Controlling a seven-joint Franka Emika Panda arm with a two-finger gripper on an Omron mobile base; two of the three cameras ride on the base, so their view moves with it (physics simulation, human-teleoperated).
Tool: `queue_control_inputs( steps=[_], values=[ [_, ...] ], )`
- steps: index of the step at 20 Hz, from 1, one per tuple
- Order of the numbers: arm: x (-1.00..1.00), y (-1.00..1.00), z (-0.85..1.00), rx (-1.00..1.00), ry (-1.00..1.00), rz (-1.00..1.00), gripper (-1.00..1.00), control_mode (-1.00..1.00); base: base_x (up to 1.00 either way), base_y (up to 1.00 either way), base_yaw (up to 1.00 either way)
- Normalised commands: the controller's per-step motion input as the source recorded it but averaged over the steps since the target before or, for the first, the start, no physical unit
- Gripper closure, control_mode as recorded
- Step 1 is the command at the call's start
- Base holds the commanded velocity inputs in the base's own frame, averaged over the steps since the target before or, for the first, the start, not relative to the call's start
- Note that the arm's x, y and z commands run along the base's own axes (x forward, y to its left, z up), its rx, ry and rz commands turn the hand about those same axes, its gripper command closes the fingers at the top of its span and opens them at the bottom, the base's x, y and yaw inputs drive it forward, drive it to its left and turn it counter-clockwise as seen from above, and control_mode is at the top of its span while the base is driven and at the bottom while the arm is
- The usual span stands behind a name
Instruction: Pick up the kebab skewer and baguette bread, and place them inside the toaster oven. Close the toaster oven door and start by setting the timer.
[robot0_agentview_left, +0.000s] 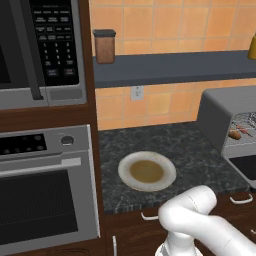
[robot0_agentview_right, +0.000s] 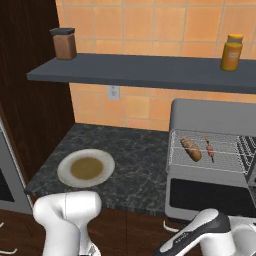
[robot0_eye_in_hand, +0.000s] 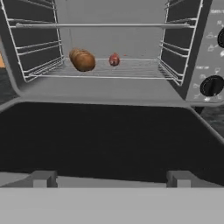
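Note:
The grey toaster oven stands on the counter at the right. Its dark glass door is folded down flat toward me. On the wire rack inside, the stubby baguette bread lies at the left, and the kebab skewer lies just to its right, end-on. Both also show on the rack in the right base view, baguette and skewer. My hand is low in front of the lowered door and looks over it into the oven. The gripper is open and holds nothing.
Black knobs sit on the oven's right panel. An empty plate lies on the dark counter to the left. A brown jar and a yellow bottle stand on the shelf. The microwave and built-in oven are at far left.

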Motion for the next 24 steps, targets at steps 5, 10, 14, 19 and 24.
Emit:
queue_control_inputs(
  steps=[5,10,14,19,24],
  values=[
    [-0.56,0.0,-0.31,0.0,-0.04,0.0,-1.0,-1.0,0.0,0.0,0.0],
    [-0.12,0.0,-0.6,0.0,-0.09,0.0,-1.0,-1.0,0.0,0.0,0.0],
    [0.01,0.0,-0.26,0.01,-0.13,0.02,-1.0,-1.0,0.0,0.0,0.0],
    [0.2,0.0,-0.11,0.05,-0.1,0.02,-1.0,-1.0,0.0,0.0,0.0],
    [0.22,0.0,0.01,0.07,-0.16,0.0,-1.0,-1.0,0.0,0.0,0.0]
  ],
)
